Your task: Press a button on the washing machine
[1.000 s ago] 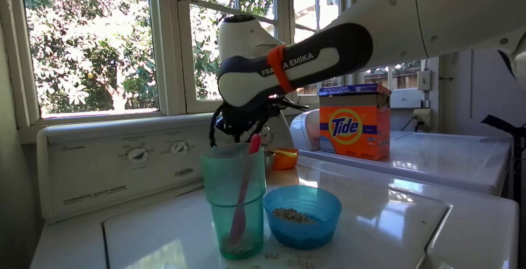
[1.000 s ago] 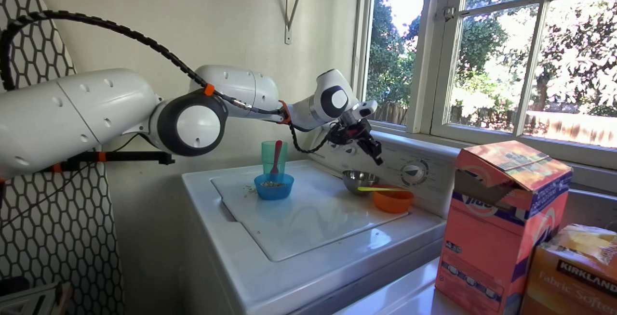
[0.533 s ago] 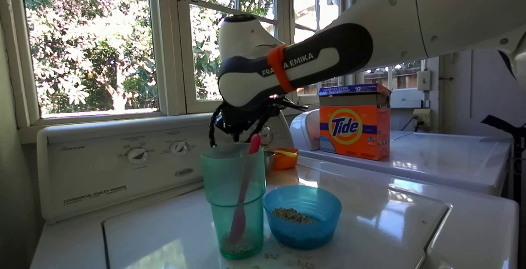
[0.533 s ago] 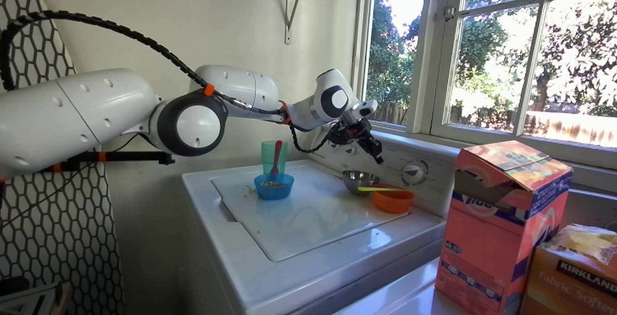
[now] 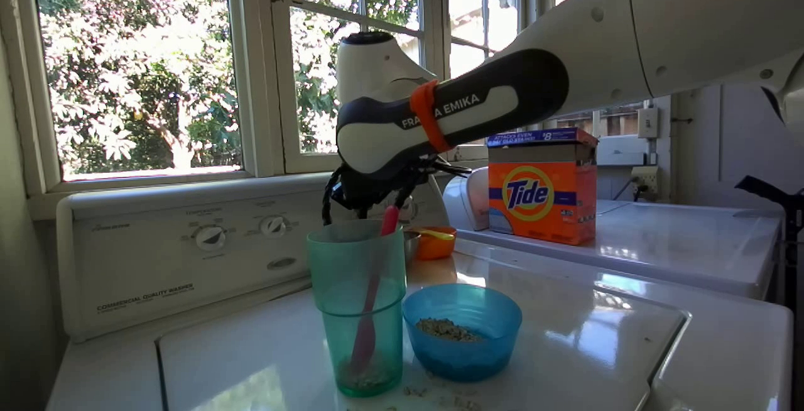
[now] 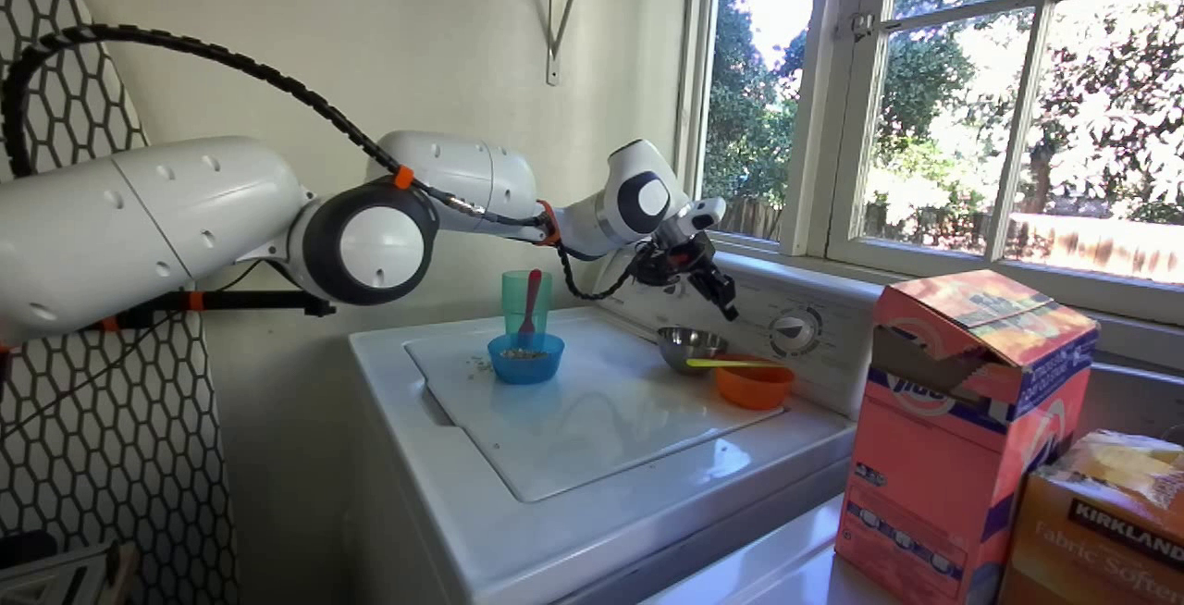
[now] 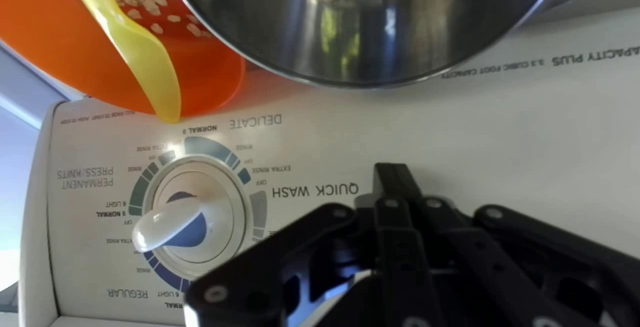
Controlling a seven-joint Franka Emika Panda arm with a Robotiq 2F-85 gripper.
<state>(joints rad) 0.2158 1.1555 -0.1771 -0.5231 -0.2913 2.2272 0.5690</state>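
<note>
The white washing machine (image 6: 592,438) has a pale back panel (image 7: 500,142) with a large dial knob (image 7: 187,219) beside the printed words "Quick Wash". Two smaller round knobs (image 5: 210,237) show further along the panel in an exterior view. I cannot make out a separate button. My gripper (image 7: 392,167) is shut with its fingertips together and nothing between them. In the wrist view the tips lie to the right of the dial, just past the lettering, over plain panel. Whether they touch the surface I cannot tell. In an exterior view the gripper (image 6: 731,313) points down toward the panel.
A steel bowl (image 6: 689,346) and an orange bowl (image 6: 754,389) with a yellow spoon sit against the panel, close below the gripper. On the lid stand a green cup (image 5: 357,285) and a blue bowl (image 5: 461,329). A Tide box (image 5: 541,191) stands beside the machine.
Over the last half second the arm has sunk slightly, and the gripper has come down a little toward the panel. It stays shut, and the bowls and cup have not moved.
</note>
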